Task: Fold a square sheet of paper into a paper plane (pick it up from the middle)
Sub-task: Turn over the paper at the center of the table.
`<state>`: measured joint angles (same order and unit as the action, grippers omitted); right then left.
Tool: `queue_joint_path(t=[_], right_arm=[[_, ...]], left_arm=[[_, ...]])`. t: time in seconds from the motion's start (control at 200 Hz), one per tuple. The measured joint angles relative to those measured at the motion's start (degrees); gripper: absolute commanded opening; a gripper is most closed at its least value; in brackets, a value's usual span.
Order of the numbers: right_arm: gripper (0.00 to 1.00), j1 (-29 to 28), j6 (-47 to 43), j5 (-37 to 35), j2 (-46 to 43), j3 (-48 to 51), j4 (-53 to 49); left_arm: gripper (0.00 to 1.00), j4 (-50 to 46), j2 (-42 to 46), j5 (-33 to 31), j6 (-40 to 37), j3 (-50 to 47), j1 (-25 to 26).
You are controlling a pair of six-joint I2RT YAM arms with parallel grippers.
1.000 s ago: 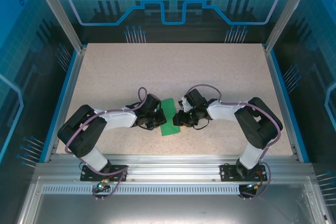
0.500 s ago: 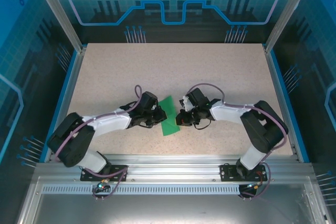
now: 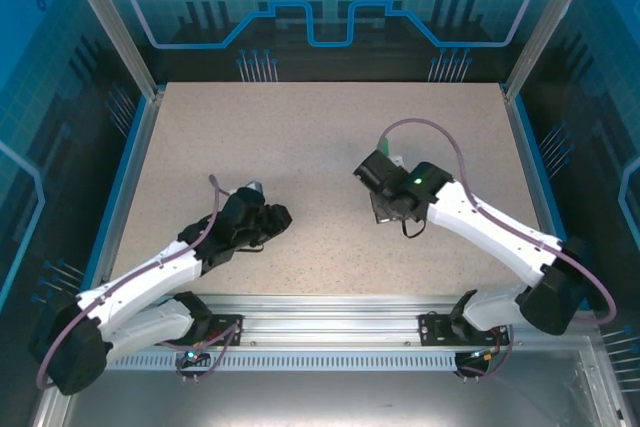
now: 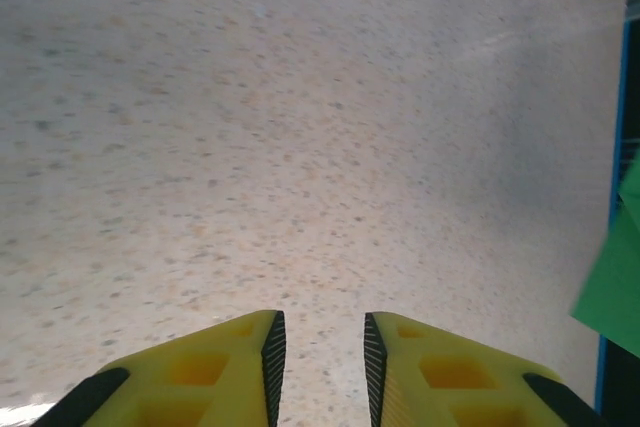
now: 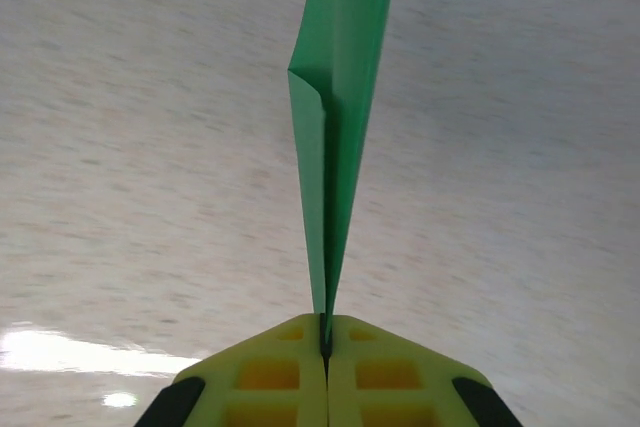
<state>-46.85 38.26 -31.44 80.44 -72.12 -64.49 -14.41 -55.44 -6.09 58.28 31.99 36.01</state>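
Right end effector (image 5: pixel 326 332): fingers closed together, clamped on the paper (image 5: pixel 345 67). The two yellow fingertips meet, with the green sheet pinched edge-on at their seam. From the grip the paper runs straight away from the wrist camera as a narrow, upright strip that leaves the top of that view. It consists of more than one layer: a shorter flap lies against the left side of the strip, and its upper corner stands slightly off the main layer. The speckled beige surface (image 5: pixel 130 147) lies behind the paper; whether the far end of the paper touches it cannot be determined.

Left end effector (image 4: pixel 320 347): fingers apart by a narrow gap, gripping nothing. Each yellow finger (image 4: pixel 215 367) carries a ribbed black pad on its inner face. This end effector points across the surface. A corner of the green paper enters its wrist view at the right edge, well apart from the fingers.

In the top view, the left end effector is left of centre over the near half of the surface, with the left arm (image 3: pixel 140 287) stretched low from its base. The right arm (image 3: pixel 480 232) reaches in from the right, its wrist right of centre. The two end effectors are well apart, with surface between them.
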Motion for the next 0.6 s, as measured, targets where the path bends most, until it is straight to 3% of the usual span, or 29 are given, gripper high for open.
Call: queue_joint_path(t=[0.15, 0.36, 0.475, 0.6], right_arm=[[0.08, -5.73, 3.30, -5.40, 14.40, -3.52, -7.54], [0.17, -12.98, 3.72, 1.31, 33.64, -11.61, -4.33], [0.32, -14.49, 2.23, 8.11, 35.47, -13.25, 0.96], [0.46, -13.20, 0.61, 17.00, 30.77, -9.81, 9.77]], left_arm=[[0.32, -4.17, 4.52, -4.37, 2.32, -1.27, -0.24], [0.33, -9.88, 13.14, -9.51, 6.03, -3.10, -0.52], [0.36, -12.72, 18.78, -11.63, 7.43, -4.92, -0.66], [0.42, -13.81, 22.10, -12.37, 7.82, -6.25, -0.85]])
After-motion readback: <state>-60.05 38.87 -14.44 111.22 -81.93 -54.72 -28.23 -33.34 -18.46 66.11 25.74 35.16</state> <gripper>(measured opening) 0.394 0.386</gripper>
